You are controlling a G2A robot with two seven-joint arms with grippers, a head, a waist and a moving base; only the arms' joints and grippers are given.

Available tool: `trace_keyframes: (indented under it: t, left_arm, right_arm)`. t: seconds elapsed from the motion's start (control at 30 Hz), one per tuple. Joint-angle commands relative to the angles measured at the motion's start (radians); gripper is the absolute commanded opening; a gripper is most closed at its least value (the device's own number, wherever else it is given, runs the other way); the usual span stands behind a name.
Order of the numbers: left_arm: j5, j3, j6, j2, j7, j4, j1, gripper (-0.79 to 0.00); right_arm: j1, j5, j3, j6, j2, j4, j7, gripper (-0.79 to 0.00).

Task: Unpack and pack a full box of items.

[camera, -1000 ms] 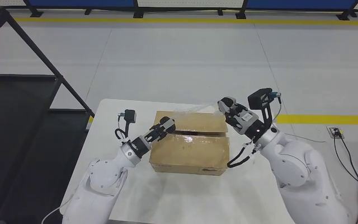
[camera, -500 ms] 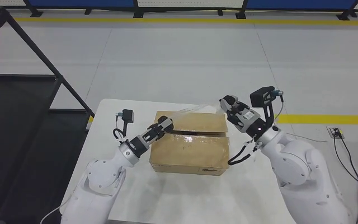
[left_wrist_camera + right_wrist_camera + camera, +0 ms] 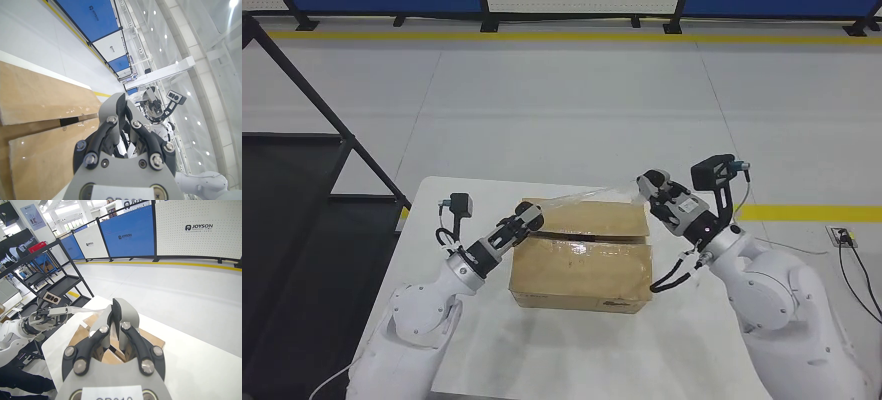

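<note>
Since a second ago, the left gripper [image 3: 529,211] is being drawn back from over the top seam of the box [image 3: 582,265] toward the box's far left corner. The right gripper [image 3: 646,183] is being kept beside the far right corner. A clear strip [image 3: 587,196] is being held stretched between the two grippers, above the far edge of the box. Its left end is being pinched by the closed fingers of the left gripper, and its right end is being clamped in the same way by the right gripper. The left arm is being held low and extended, its forearm slanting from the near left of the table [image 3: 542,350] up to the box, with the wrist over the box's left end. The right arm is being kept bent at the elbow, its forearm angled upward and its gripper raised beside the far right corner. The box is being left resting in the middle of the table, its two top flaps folded down with a narrow dark gap along the seam.
</note>
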Motion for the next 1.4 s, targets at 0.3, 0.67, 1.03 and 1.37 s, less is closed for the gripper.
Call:
trace_keyframes:
  t: [0.3, 0.67, 1.03, 1.37]
  left_arm:
    - [-0.009, -0.054, 0.018, 0.011, -0.028, -0.020, 0.034, -0.785]
    - [-0.009, -0.074, 0.059, 0.017, -0.027, -0.028, 0.066, -0.785]
    - [0.018, -0.083, 0.116, 0.024, -0.030, -0.023, 0.090, 0.000]
    - [0.006, -0.150, 0.115, 0.032, 0.019, -0.035, 0.118, 0.000]
  right_arm:
    - [0.059, -0.040, -0.050, -0.038, 0.006, 0.039, 0.183, -0.785]
    - [0.173, -0.072, -0.162, -0.027, -0.001, 0.127, 0.394, -0.785]
    - [0.240, -0.068, -0.231, -0.006, -0.013, 0.203, 0.433, -0.785]
    - [0.240, -0.045, -0.254, 0.015, -0.015, 0.182, 0.490, -0.785]
